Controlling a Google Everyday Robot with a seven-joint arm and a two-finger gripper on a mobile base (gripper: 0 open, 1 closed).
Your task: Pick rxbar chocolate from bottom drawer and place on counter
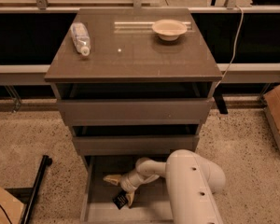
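The rxbar chocolate (120,199), a small flat black bar, lies on the grey floor of the pulled-out bottom drawer (100,211), left of centre. My gripper (119,189) reaches down into that drawer from the right on the white arm (191,181). It is open. One tan finger (111,178) points left, just above the bar in the picture. The other tan finger (129,199) sits at the bar's right edge. The counter (135,59) is the glossy grey-brown cabinet top.
On the counter a clear plastic bottle (80,37) lies at the left and a pale bowl (169,29) stands at the back right. The two upper drawers (133,111) are slightly open. A cardboard box (279,115) sits right, a black stand leg (35,190) left.
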